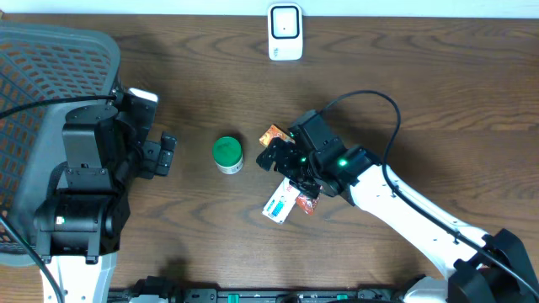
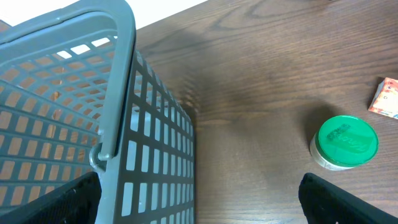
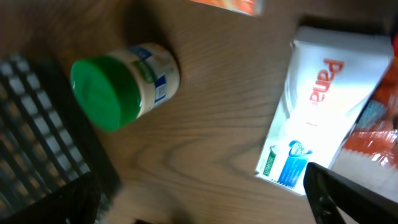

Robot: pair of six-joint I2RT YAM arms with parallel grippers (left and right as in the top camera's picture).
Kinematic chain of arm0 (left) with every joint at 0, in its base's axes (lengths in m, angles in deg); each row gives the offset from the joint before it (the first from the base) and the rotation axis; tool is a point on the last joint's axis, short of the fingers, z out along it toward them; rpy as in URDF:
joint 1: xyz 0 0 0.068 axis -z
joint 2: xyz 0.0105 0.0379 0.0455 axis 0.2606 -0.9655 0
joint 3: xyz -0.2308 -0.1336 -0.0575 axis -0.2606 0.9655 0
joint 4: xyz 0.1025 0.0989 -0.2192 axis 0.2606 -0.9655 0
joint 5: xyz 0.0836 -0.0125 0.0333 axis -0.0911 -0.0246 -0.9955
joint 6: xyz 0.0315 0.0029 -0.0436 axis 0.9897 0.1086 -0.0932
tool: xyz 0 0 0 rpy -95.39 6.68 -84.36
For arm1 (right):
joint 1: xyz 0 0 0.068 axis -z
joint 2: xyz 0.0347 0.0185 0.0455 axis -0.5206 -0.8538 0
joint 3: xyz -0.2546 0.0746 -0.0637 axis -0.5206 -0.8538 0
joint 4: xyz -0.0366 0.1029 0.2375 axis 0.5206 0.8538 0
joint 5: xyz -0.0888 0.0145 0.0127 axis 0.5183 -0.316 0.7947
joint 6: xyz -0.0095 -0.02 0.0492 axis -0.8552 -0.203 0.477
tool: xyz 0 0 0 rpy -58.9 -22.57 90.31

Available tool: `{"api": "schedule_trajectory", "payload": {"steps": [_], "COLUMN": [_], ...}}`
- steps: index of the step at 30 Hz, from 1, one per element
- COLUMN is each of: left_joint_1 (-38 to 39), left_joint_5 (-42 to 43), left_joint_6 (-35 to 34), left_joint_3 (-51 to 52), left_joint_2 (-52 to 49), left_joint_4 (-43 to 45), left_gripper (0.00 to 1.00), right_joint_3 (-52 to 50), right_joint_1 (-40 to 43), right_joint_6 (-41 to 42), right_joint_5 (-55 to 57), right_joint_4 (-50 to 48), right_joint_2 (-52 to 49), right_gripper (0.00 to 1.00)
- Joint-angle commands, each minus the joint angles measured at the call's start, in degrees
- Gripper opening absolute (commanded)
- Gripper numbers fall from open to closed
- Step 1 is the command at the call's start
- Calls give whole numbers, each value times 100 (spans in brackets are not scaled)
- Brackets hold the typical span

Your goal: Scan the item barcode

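Overhead, the right gripper [image 1: 282, 164] hovers over a small cluster of goods near the middle of the table [image 1: 421, 76]. Its jaws are spread wide and hold nothing. The left gripper [image 1: 168, 154] waits beside the grey basket [image 1: 50, 67], also spread and empty.

The likeliest item to scan is the white box [image 1: 280, 204]. It lies flat just below the right gripper, with a red packet [image 1: 306, 204] touching its right side. An orange packet [image 1: 271, 135] sits just above the gripper, and a green-lidded jar [image 1: 226, 155] lies to the left between the two arms. The scanner [image 1: 285, 32] stands at the far edge of the table, well apart from all of them.

The step in hand looks like the pick, which has not begun. To do it well, the right arm should come down with its fingers across the short width of the box, clear of the red packet so that only one thing lifts. The right wrist view shows print and a blue label on the box's top face, but no barcode can be made out. The grip should leave the long faces uncovered, so the box can be turned in front of the scanner's window. Closing should be slow, because cardboard crushes easily.
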Motion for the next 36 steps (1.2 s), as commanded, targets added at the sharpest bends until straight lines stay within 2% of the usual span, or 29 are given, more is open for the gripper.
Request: {"api": "schedule_trajectory", "payload": {"steps": [1, 6, 11, 15, 32, 35, 36], "left_joint_1": [-28, -28, -28, -28, -28, -28, -28], "left_joint_5": [74, 74, 74, 74, 74, 74, 74], "left_joint_6": [-59, -59, -57, -57, -57, -57, -57], "left_joint_3": [22, 22, 22, 22, 22, 22, 22], "left_joint_2": [48, 48, 48, 48, 48, 48, 48], "left_joint_4": [-9, -9, -9, -9, -11, -13, -13], "left_gripper": [100, 99, 99, 99, 99, 99, 99], "right_joint_3": [9, 133, 601, 962, 990, 990, 990], "right_joint_1": [-57, -35, 59, 103, -20, -22, -26], "right_joint_6": [1287, 1493, 1099, 887, 957, 957, 957], "right_joint_5": [7, -122, -22, 575, 267, 269, 267], "right_joint_4": [35, 376, 1193, 1770, 1633, 1600, 1602], "right_joint_2": [-372, -1058, -1445, -1458, -2131, -2306, -2402], "right_gripper": [99, 99, 99, 99, 99, 94, 86]}}
